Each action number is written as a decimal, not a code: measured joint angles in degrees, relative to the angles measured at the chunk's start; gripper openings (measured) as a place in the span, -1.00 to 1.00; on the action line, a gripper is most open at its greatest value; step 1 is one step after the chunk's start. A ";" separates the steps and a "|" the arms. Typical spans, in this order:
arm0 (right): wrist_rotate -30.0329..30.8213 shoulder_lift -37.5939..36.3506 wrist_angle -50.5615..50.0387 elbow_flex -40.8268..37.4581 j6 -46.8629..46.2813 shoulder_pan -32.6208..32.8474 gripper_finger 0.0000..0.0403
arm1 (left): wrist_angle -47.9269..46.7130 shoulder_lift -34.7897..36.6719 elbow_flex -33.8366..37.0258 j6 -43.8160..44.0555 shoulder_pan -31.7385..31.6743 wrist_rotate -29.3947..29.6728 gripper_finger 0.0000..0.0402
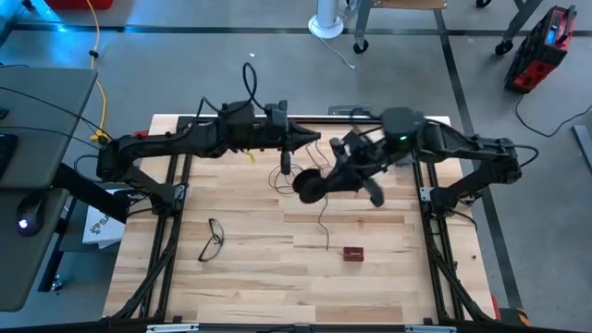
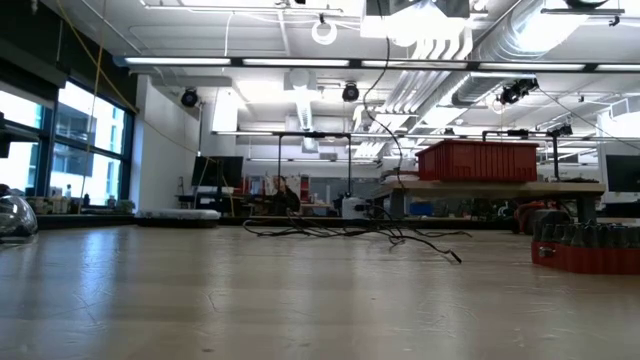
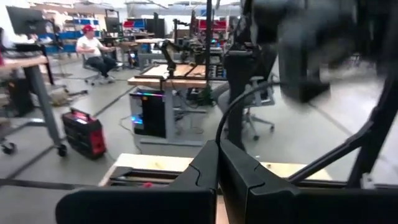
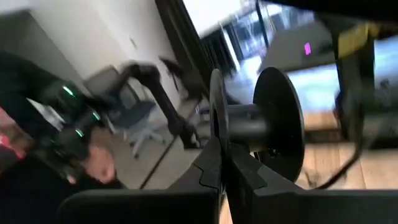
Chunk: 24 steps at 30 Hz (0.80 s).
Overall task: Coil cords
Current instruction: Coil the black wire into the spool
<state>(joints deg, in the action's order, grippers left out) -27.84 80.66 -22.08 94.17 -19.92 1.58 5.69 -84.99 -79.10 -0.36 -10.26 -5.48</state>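
I'm holding the reel clamped in my right gripper above mid-surface; left gripper, fingers together, probably pinching the wire. Wire's hanging w/ the slack trailing, still to be wound on.

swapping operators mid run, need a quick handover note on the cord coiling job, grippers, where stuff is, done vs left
Left gripper: shut on the wire, above the table's middle.
Right gripper: shut on the reel, held up beside the left one.
Wire: most lies loose on the table, a strand trailing toward the small red block.
Done: reel and wire gripped.
Left: winding the slack onto the reel.
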 joint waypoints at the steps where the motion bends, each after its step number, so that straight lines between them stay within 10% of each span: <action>1: 0.41 0.50 -1.32 0.00 0.00 0.07 -1.00 | -1.41 0.00 -1.09 -0.61 -0.32 -0.02 -1.00; 24: 14.44 1.51 -19.06 -0.04 2.82 -0.06 -1.00 | -18.33 0.02 -18.27 -4.57 -0.73 -2.56 -1.00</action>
<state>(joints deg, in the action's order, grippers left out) -13.40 82.17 -41.13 94.13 -17.11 1.52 -12.65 -84.97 -97.37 -4.92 -10.99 -8.03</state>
